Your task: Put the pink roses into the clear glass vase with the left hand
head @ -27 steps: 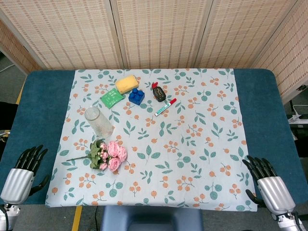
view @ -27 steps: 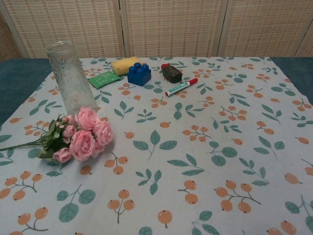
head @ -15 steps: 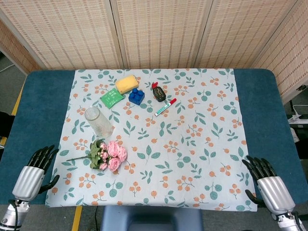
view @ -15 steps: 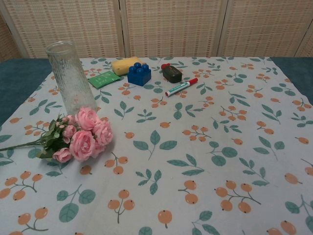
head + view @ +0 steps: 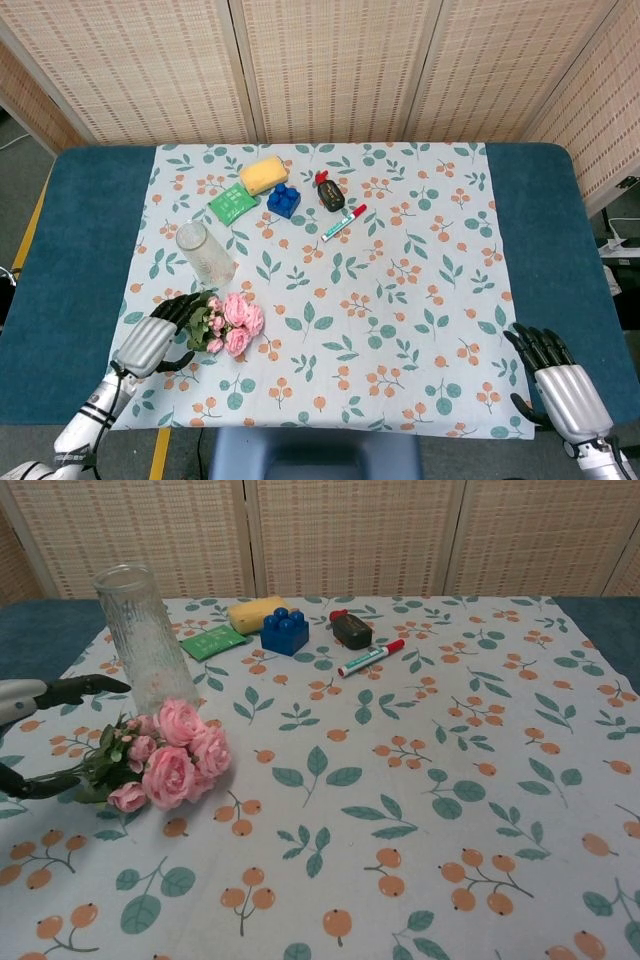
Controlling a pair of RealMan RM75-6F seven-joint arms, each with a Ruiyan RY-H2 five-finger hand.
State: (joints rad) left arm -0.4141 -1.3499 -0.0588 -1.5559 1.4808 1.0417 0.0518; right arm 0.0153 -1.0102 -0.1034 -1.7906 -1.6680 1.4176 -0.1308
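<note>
The left hand (image 5: 152, 340) has moved in from the counter's near-left edge, fingers spread and empty around the pink roses (image 5: 232, 323) lying beside the upright clear glass vase (image 5: 204, 253); right hand (image 5: 560, 385) open at the near-right edge

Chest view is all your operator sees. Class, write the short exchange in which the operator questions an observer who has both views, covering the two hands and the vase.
Operator: I see no right hand. Where is it?
Observer: The right hand lies at the table's near right corner, fingers apart, holding nothing.
Operator: At my left edge I see dark fingers and a bit of silver.
Observer: That is the left hand. From above, its silver back sits over the stem end of the pink roses.
Operator: One fingertip seems to overlap the vase. Is it touching?
Observer: From above, the fingertips seem to stop short of the clear glass vase.
</note>
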